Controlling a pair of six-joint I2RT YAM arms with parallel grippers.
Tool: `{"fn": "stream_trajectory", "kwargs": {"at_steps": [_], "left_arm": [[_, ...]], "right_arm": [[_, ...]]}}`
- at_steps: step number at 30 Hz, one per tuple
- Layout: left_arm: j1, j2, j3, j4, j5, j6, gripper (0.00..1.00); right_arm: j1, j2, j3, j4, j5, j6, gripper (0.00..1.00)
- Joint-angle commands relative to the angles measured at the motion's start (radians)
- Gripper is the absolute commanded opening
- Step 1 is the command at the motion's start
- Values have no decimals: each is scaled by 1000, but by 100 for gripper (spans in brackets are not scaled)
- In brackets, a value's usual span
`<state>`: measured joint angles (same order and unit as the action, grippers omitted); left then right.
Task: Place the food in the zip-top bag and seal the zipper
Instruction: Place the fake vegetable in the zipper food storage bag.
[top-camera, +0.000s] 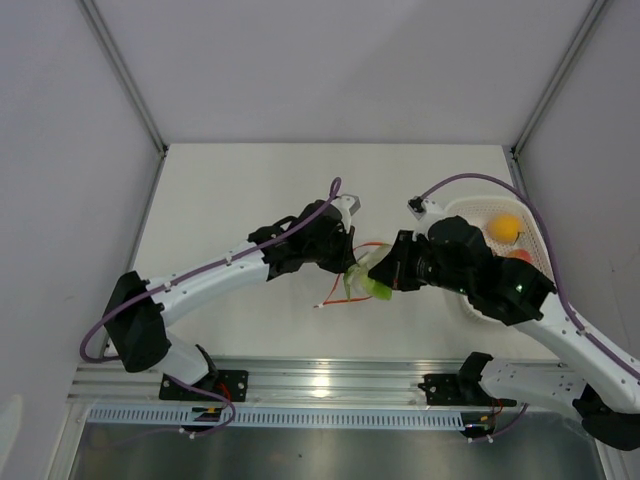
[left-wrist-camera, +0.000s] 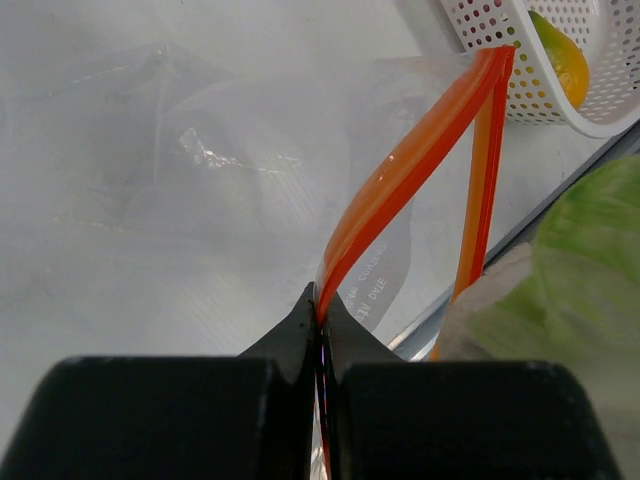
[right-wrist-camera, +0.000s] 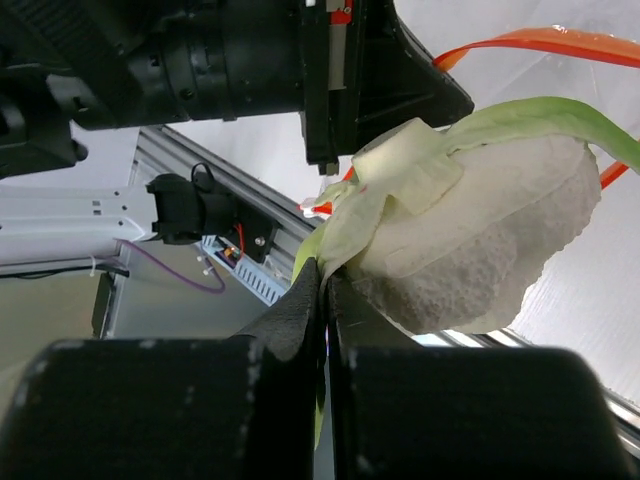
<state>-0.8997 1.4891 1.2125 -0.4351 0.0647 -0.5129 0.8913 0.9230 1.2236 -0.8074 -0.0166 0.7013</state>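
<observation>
The zip-top bag (left-wrist-camera: 190, 170) is thin, clear, crinkled film lying slack near the middle of the pale, smooth counter (top-camera: 250, 200). Its zipper (left-wrist-camera: 420, 160) is a glossy red-orange strip. In the left wrist view its two tracks stand apart, arching up and meeting at a point toward 1 o'clock.

The vegetable piece (right-wrist-camera: 480, 240) has a rough, foam-like white body wrapped in a soft, pale green leaf. It hangs just at 3 o'clock of the bag mouth, above the counter. A white perforated plastic basket (top-camera: 468, 306) sits at 3 o'clock of the bag. It holds a round yellow-orange fruit (top-camera: 505, 228) and a red piece (top-camera: 520, 256) too hidden to make out.

The left arm reaches from 7 o'clock, its wrist bent down over the bag. The right arm comes from 5 o'clock across the basket, its wrist turned toward 9 o'clock, so the two wrists nearly face each other.

The left end effector (left-wrist-camera: 322, 325) is clamped tight on one track of the zipper, lifting it. The right end effector (right-wrist-camera: 325, 290) is closed on the thin green leaf edge of the vegetable piece.
</observation>
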Motion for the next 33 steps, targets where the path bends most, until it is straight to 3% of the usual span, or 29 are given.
{"fn": "stream_trajectory", "kwargs": {"at_steps": [1,13,20,24,25,26,27,29,33], "left_arm": [[8,-26,32,-1,24,10,1],[8,-167,-53,48,96,-36,0],[8,-185,-68,85,173,-62,1],[8,-188,-86,111,191,-76,1],[8,-188,-90,116,193,-79,1],[8,-191,-93,118,192,-81,1],[8,-193,-97,118,190,-81,1],[8,-193,-100,114,185,-81,1],[8,-204,-116,122,169,-91,1]], "right_arm": [[27,28,21,76,90,26,0],[37,37,-117,166,113,21,0],[40,69,-185,304,17,-42,0],[60,119,-168,281,-4,-63,2],[60,123,-168,274,7,-65,10],[61,122,-168,261,15,-59,24],[60,111,-170,257,26,-57,49],[61,93,-171,243,62,-56,69],[61,47,-138,169,130,-60,80]]}}
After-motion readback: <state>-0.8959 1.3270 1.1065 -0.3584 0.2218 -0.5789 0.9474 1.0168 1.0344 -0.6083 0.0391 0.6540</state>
